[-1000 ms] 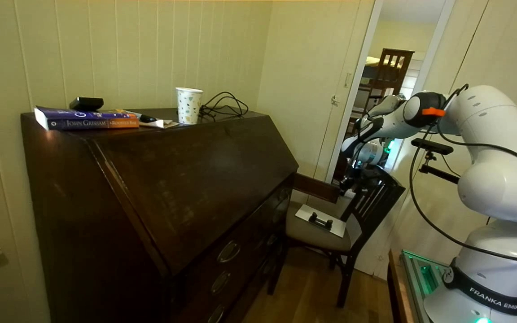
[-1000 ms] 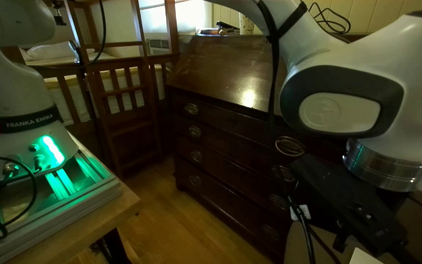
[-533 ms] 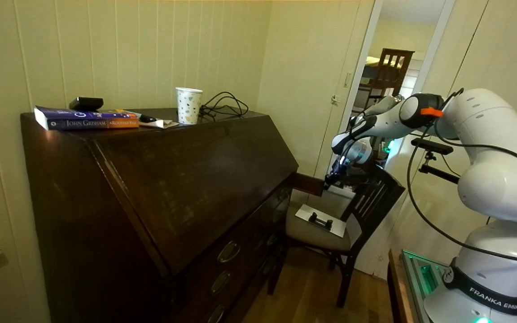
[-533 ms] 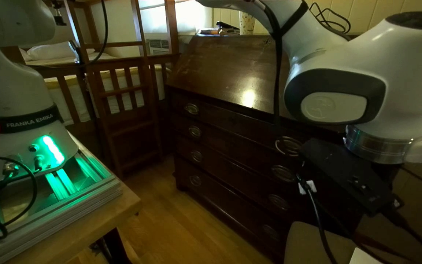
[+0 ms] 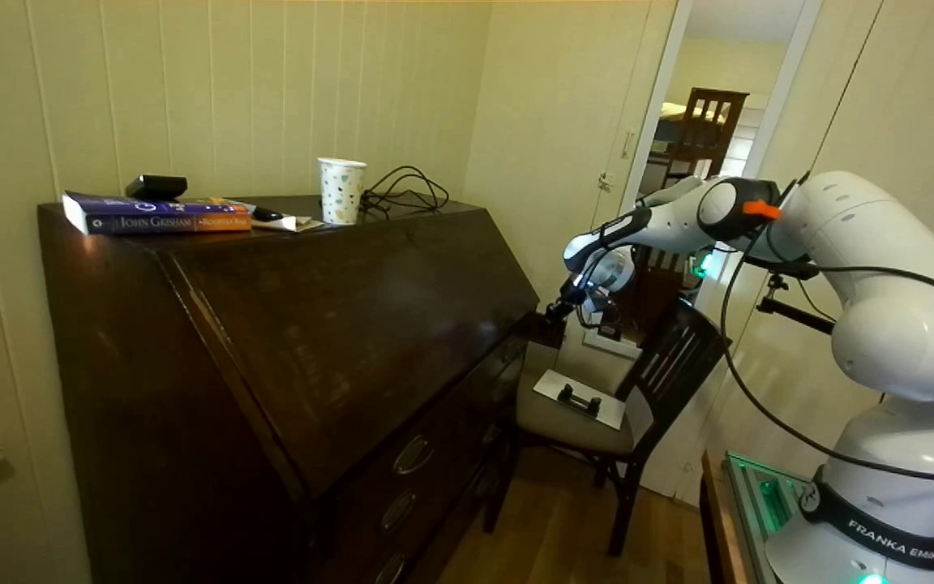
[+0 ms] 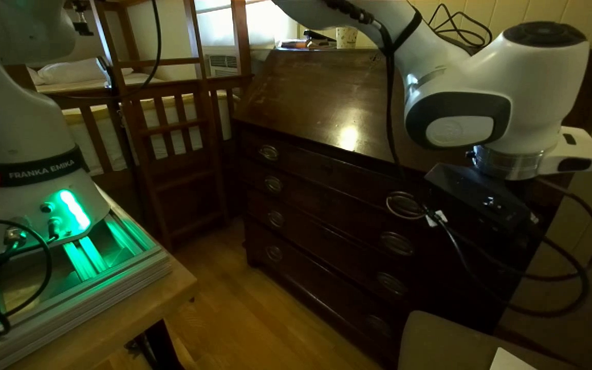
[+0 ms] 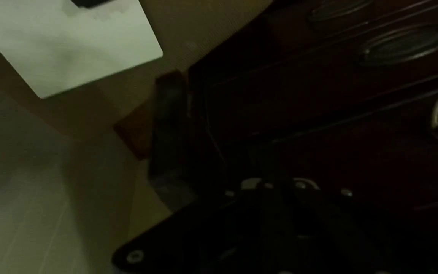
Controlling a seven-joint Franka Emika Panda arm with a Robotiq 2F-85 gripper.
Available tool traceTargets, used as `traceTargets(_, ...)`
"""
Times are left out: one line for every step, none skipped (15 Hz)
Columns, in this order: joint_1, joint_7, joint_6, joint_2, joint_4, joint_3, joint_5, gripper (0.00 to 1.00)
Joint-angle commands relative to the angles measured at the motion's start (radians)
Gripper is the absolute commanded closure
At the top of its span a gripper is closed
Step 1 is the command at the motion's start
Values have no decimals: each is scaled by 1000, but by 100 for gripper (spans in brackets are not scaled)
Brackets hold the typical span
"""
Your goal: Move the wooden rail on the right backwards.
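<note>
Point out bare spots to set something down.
Floor is bare between the robot's table and the slant-front desk, and the chair seat between the white panel and that desk. Crowded: the desktop, with paperback, paper cup and cable, and around the gripper, by the wooden rail.

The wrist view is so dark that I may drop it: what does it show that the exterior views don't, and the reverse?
Only the wrist view: a bolt head on the gripper, close up.
Only the exterior views: the cup on top of the desk and the robot's base. The wooden rail shows in an exterior view; the wrist view is too dark to tell.
Both: the drawer handles, the chair seat and the white board.
</note>
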Motion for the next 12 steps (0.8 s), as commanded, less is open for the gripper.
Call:
traceTargets(60,21,-31,88,173,9,25,100)
traceTargets(80,44,-45,94,194,-17,10,100)
traceTargets(75,67,-69,83,179,-34,-18,100)
traceTargets(67,71,-86,68,158,-57,-19,100)
traceTargets(55,66,-96,53,140,-68,-19,100)
traceTargets(34,48,-112,30,102,-83,-20,100)
traceTargets(15,27,-140,7,77,-98,-23,100)
traceTargets(-5,6,-162,-8,59,-110,-21,100)
traceTargets(-34,-28,-201,-28,42,-112,-17,100)
traceTargets(-57,-57,-239,-44,36,-105,-14,100)
traceTargets(-78,-90,-280,-63,26,-104,-15,100)
traceTargets(-96,-121,-330,-77,20,-101,-15,100)
